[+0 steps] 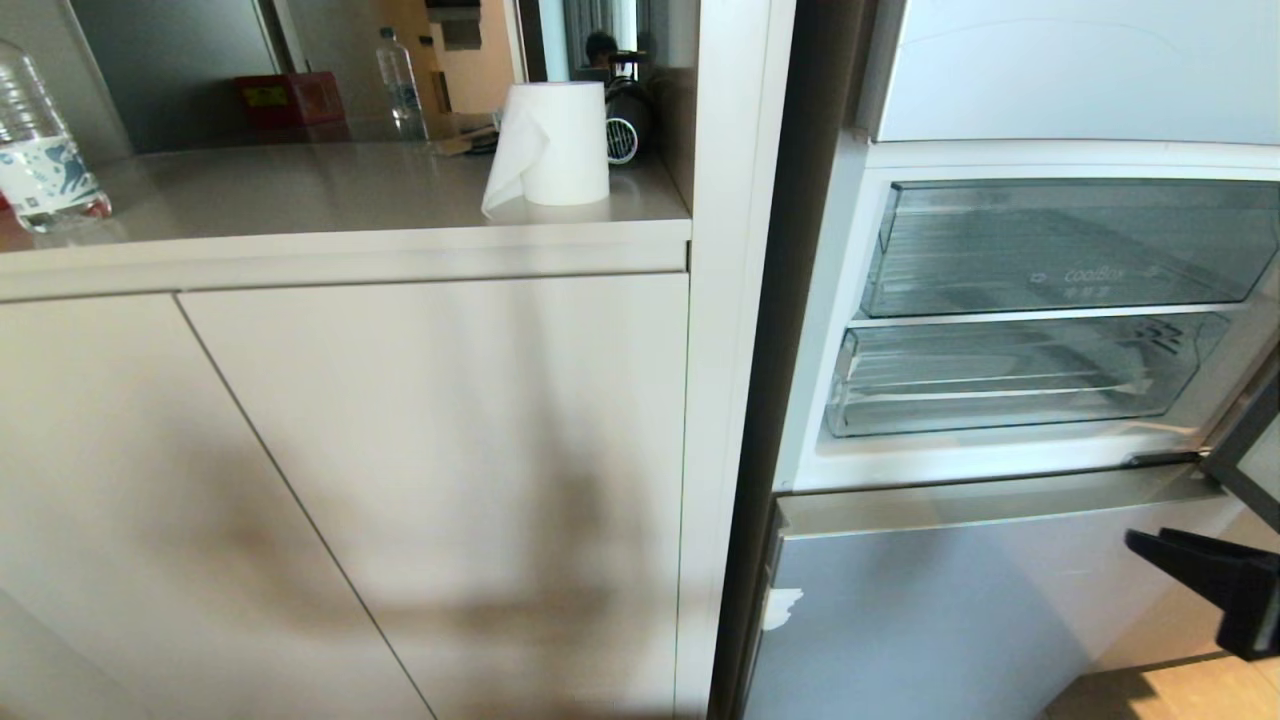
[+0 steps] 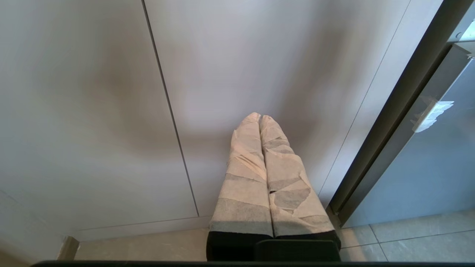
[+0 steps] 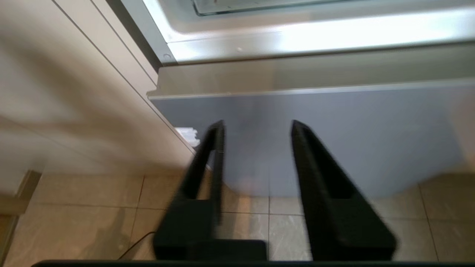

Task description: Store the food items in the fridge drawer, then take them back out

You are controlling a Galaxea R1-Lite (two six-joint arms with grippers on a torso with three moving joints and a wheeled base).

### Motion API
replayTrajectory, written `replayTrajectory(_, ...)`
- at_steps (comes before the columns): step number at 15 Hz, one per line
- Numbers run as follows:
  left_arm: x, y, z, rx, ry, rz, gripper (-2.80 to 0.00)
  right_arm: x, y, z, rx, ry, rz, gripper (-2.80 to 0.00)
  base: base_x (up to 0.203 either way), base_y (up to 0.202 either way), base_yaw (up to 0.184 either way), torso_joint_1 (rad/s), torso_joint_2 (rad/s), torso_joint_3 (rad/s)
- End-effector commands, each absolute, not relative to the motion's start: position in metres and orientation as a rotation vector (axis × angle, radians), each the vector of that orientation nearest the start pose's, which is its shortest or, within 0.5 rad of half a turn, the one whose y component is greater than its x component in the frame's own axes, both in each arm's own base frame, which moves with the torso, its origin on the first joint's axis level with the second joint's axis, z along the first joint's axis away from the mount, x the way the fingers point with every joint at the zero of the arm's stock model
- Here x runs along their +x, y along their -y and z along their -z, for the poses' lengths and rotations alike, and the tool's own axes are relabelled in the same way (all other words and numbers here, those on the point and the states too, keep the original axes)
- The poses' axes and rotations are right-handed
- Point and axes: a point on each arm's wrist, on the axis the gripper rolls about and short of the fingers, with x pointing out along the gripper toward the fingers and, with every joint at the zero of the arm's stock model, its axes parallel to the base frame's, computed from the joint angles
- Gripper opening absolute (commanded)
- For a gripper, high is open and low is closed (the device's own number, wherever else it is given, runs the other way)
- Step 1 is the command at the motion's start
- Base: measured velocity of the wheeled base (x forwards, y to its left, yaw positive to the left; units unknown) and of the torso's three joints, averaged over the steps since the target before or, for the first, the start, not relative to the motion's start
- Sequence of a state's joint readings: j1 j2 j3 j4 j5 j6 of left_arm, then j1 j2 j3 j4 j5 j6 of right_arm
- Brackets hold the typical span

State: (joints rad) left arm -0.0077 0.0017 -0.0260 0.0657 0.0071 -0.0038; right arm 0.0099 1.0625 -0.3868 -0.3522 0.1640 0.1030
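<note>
No food items show in any view. The fridge stands open at the right with two clear drawers, one above the other, both pushed in. The lower one, with a stepped front, is the fridge drawer [image 1: 1000,375]; the upper one [image 1: 1060,245] has a flat front. My right gripper [image 3: 258,128] is open with nothing between its black fingers. It hangs low in front of the grey lower fridge door [image 3: 334,129], below the drawers, and shows at the lower right of the head view [image 1: 1200,585]. My left gripper [image 2: 259,116] is shut and empty, its taped fingers pointing at the cabinet front.
A beige cabinet [image 1: 400,480] fills the left, its counter holding a paper towel roll [image 1: 555,145] and a water bottle [image 1: 40,160]. The open fridge door's dark edge [image 1: 1250,450] stands at the far right, close above my right gripper. Tiled floor [image 3: 241,230] lies below.
</note>
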Motion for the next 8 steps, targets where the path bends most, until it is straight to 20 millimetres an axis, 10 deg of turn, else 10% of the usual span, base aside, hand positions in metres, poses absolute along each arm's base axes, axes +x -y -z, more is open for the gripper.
replayTrajectory(1,-0.025,0.000,-0.076,-0.004,-0.043,0.001,-2.80,0.186,-0.011,-0.153,0.122,-0.446,-0.185,0.00,0.000,0.000,0.000,0.000,0.00,0.000)
replayTrajectory(8,-0.025,0.000,-0.076,-0.004,-0.042,0.001,-2.80,0.264,-0.044,-0.130,0.072,-0.303,-0.303,0.00,0.000,0.000,0.000,0.000,0.00,0.000)
